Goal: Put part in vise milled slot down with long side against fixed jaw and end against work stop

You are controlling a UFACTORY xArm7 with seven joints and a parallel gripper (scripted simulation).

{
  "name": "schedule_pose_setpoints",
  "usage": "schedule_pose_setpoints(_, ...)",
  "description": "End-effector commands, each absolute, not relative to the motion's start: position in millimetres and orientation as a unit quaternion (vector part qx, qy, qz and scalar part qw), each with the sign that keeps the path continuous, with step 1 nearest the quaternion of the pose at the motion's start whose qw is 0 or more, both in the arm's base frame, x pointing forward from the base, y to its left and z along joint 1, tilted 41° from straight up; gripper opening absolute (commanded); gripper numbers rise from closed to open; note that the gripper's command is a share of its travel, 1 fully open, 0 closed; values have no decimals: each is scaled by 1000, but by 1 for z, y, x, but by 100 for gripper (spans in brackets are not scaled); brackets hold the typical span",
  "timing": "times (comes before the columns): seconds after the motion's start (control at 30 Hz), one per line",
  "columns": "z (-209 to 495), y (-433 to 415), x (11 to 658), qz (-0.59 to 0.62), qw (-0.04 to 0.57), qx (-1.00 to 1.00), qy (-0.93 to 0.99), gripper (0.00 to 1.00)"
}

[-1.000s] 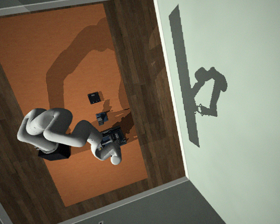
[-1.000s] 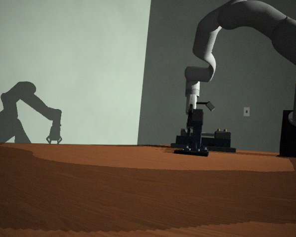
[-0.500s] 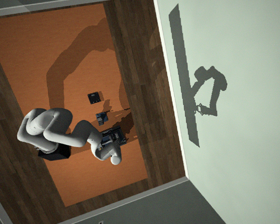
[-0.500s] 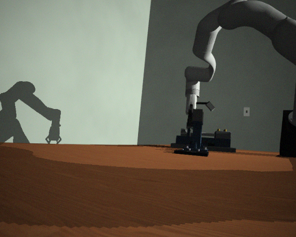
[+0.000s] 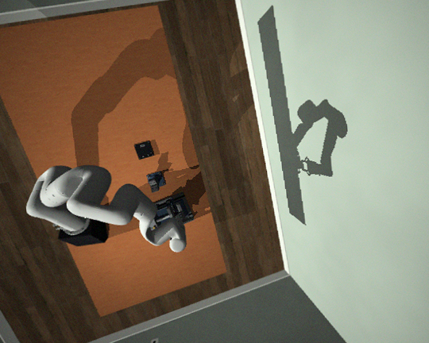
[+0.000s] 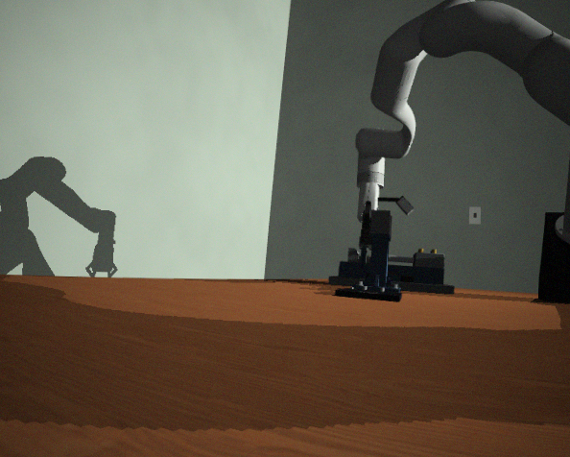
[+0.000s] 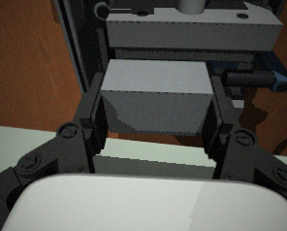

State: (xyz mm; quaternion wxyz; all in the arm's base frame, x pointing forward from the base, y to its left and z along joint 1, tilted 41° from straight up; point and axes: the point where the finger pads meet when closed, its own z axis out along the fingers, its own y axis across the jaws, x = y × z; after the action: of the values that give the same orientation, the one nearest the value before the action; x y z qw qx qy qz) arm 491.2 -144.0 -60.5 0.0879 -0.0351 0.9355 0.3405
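Over the dark blue steel vise (image 5: 182, 209), the black two-fingered gripper (image 7: 156, 127) is clamped on the plain grey rectangular block (image 7: 155, 99), fingers at its two ends. The block's long axis runs parallel to the grey jaw face (image 7: 191, 33) beyond, with the short dark stop rod (image 7: 247, 78) just past its right end.

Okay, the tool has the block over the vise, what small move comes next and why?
Probably ease straight down a little. The tool is shut on the grey part, which hangs in front of a grey jaw, with the work stop rod at its right, not yet seated.
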Motion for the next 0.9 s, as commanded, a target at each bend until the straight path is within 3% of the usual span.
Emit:
schedule_pose_setpoints(0.0, -60, -146, 492, 339, 90, -34, 936, 0)
schedule_pose_setpoints(0.87, -66, -141, 493, 339, 90, -34, 936, 0)
